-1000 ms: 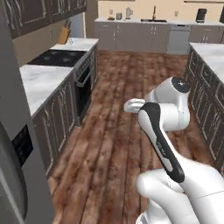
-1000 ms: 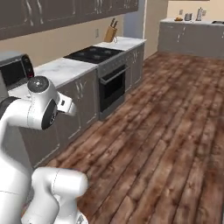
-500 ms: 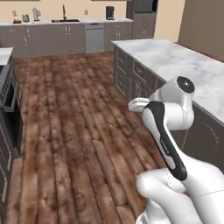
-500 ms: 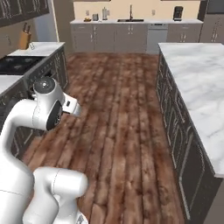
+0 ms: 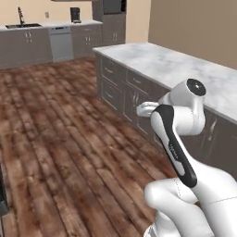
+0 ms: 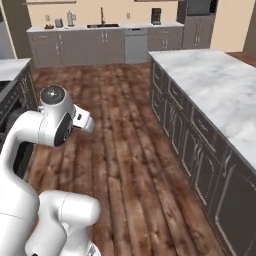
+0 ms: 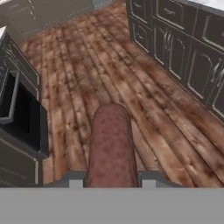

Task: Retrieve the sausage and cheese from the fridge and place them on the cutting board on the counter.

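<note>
1. Looking from the left base view, the white arm (image 5: 178,139) folds up from the lower right, its wrist turned away toward a long counter (image 5: 185,69) of white marble with grey veins. Grey-brown cabinet fronts (image 5: 125,92) with curved metal handles stand beneath it. Brown plank floor (image 5: 60,139) runs back to a far wall counter carrying a sink faucet (image 5: 20,16) and a dishwasher (image 5: 61,42).

2. Looking from the right base view, the arm rises at lower left, its round wrist joint (image 6: 52,95) uppermost. The marble counter (image 6: 220,95) stretches along the right side, well apart from the arm.

3. Looking from the hand view, the gripper (image 7: 109,179) is clamped on the sausage (image 7: 110,146): a slim reddish-brown cylinder with a mottled, speckled skin and a rounded far end. It projects forward between the two dark fingertips (image 7: 73,178), one pressed against each flank. Plank floor lies below it, dark oven front (image 7: 19,113) to the left, cabinet doors (image 7: 183,48) to the upper right.
</note>
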Robot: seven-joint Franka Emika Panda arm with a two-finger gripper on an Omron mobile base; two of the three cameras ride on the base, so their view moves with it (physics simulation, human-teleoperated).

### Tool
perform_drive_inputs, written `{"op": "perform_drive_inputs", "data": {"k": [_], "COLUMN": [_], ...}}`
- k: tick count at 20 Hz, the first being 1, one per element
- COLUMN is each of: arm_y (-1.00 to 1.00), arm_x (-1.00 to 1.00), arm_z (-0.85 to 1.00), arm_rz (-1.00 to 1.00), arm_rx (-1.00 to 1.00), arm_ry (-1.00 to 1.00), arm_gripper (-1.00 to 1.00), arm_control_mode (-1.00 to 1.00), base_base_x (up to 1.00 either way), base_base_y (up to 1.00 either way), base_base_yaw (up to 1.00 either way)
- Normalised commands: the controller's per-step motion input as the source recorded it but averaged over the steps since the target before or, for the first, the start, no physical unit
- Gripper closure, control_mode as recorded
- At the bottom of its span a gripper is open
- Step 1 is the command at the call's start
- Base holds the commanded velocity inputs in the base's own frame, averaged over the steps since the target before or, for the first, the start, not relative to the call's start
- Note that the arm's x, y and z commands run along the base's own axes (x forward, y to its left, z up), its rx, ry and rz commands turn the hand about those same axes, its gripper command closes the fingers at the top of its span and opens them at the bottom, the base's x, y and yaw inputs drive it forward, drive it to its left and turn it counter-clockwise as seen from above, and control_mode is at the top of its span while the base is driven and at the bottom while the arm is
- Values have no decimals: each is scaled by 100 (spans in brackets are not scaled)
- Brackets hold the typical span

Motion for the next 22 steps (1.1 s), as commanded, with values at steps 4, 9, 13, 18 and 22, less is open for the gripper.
{"op": "perform_drive_inputs", "data": {"k": [4, 9, 13, 18, 22], "arm_y": [0, 0, 0, 0, 0], "arm_x": [0, 0, 0, 0, 0], "arm_z": [0, 0, 0, 0, 0], "arm_rz": [0, 0, 0, 0, 0], "arm_rx": [0, 0, 0, 0, 0], "arm_ry": [0, 0, 0, 0, 0], "arm_gripper": [100, 100, 100, 100, 100], "arm_control_mode": [100, 100, 100, 100, 100], "base_base_x": [100, 100, 100, 100, 100], "base_base_y": [92, 73, 47, 34, 33], "base_base_yaw": [-29, -16, -1, 0, 0]}}
